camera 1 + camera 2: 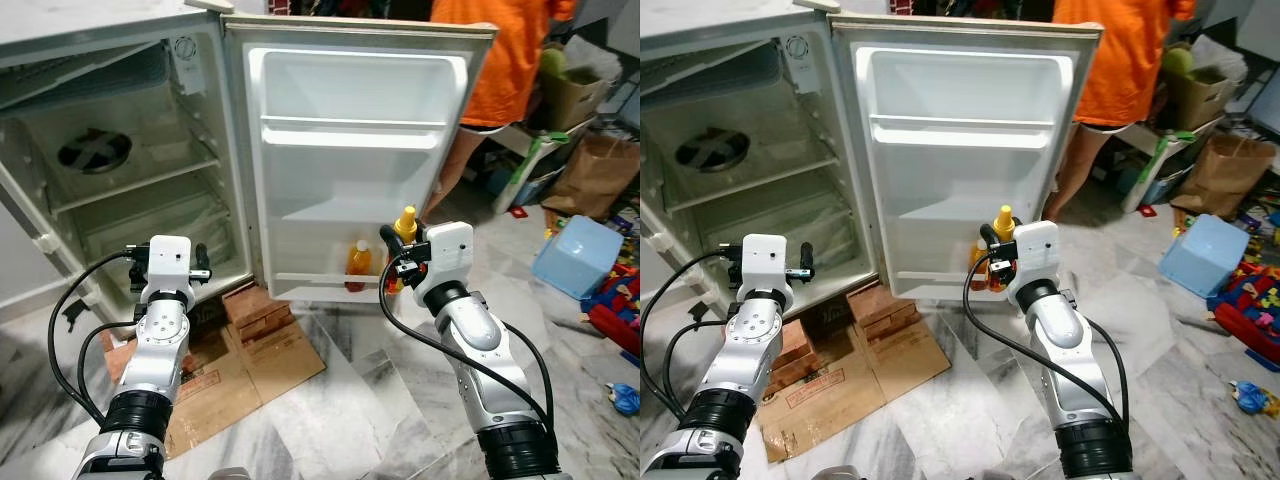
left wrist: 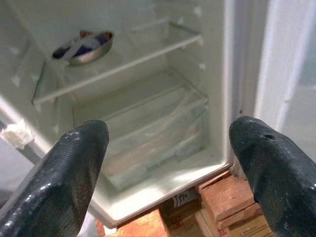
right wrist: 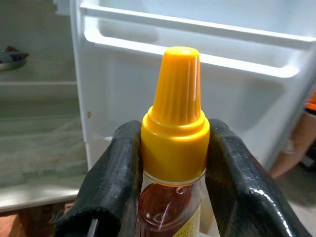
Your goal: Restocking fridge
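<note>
the right end effector (image 1: 397, 243) is clamped just below the yellow cap of a bottle (image 3: 174, 148), held near the fridge door's (image 1: 350, 130) bottom shelf beside another bottle (image 1: 358, 266) (they could knock together). the left end effector (image 2: 168, 163) is spread apart, facing the fridge (image 1: 110, 150) interior.

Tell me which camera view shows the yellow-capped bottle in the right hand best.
The right wrist view: the yellow-capped bottle shows close up, its cap clamped between the right hand's two black fingers. Both eye views show it small, cap poking above the wrist in front of the fridge door, near another bottle on the bottom door shelf.
</note>
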Controlling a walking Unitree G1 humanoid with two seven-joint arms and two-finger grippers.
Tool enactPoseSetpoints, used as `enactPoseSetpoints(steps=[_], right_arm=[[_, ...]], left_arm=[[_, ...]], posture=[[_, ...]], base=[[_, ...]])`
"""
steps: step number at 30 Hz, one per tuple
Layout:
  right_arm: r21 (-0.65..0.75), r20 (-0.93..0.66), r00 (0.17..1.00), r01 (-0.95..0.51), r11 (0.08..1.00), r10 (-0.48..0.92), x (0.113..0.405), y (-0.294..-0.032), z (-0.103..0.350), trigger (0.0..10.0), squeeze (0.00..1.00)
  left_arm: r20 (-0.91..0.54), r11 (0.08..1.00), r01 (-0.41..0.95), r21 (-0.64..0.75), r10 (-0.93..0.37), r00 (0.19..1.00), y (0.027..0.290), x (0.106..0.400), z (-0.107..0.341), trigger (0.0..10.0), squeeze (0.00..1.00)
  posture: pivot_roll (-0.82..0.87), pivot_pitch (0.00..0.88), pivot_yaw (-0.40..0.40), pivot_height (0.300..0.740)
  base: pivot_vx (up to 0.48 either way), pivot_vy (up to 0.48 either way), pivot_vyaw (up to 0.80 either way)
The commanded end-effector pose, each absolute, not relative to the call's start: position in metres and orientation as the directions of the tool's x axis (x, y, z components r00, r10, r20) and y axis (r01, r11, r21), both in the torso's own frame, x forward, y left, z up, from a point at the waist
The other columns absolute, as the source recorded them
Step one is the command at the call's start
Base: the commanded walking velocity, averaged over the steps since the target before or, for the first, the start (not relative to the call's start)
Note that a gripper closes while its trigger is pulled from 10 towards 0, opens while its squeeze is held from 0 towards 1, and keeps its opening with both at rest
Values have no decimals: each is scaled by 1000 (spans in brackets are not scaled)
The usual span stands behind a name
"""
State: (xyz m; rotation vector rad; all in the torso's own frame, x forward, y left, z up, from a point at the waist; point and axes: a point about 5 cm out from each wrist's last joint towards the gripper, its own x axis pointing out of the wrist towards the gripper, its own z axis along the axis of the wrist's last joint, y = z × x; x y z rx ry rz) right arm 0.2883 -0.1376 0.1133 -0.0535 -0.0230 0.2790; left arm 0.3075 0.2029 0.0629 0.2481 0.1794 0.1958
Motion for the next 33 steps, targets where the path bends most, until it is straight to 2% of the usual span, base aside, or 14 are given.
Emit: enactPoseSetpoints(steps=[1, 11, 21, 28, 33], right_arm=[[-71, 64, 956, -282, 957, 286, 290, -138, 124, 10000, 0], [-74, 67, 948, -305, 949, 310, 290, -136, 124, 10000, 0], [-64, 69, 948, -306, 950, 310, 291, -135, 125, 10000, 0], [-81, 83, 940, -326, 942, 332, 298, -134, 130, 10000, 0], [-69, 90, 951, -291, 954, 297, 299, -139, 131, 10000, 0]], left_arm=[[-145, 950, -179, 254, 221, 964, 202, 308, 64, 10000, 0], [-158, 949, -195, 246, 237, 958, 204, 309, 63, 10000, 0], [-154, 950, -187, 251, 230, 961, 202, 311, 63, 10000, 0], [-142, 953, -170, 250, 210, 967, 200, 316, 67, 10000, 0], [-151, 954, -178, 239, 218, 964, 202, 311, 64, 10000, 0]], posture=[[49, 0, -52, 740], [48, 0, -54, 740], [54, 0, -61, 740], [55, 0, -64, 740], [60, 0, -64, 740]], base=[[0, 0, 0], [0, 0, 0], [261, 398, 0], [354, 0, 0], [0, 0, 0]])
